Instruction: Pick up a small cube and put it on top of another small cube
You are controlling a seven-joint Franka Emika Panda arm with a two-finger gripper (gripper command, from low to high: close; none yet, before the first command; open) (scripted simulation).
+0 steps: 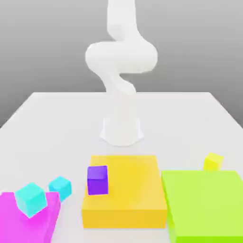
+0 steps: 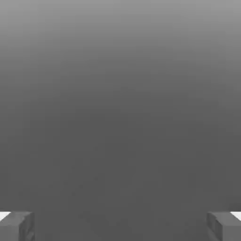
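Observation:
The small cube [image 1: 213,161], plain bright yellow, rests on the white table just behind the flat green block [image 1: 206,204], at the exterior view's right. The white arm [image 1: 121,61] rises from its base at the table's middle and leaves the picture at the top. In the hand view my gripper [image 2: 120,227] is open: its two grey fingertips [image 2: 16,226] stand far apart with nothing between them, against a plain grey background.
A purple cube [image 1: 97,180] sits on the flat orange-yellow block [image 1: 128,194] in front of the arm's base. One cyan cube [image 1: 31,199] lies on the magenta block [image 1: 19,223]; another cyan cube [image 1: 60,187] stands on the table beside it.

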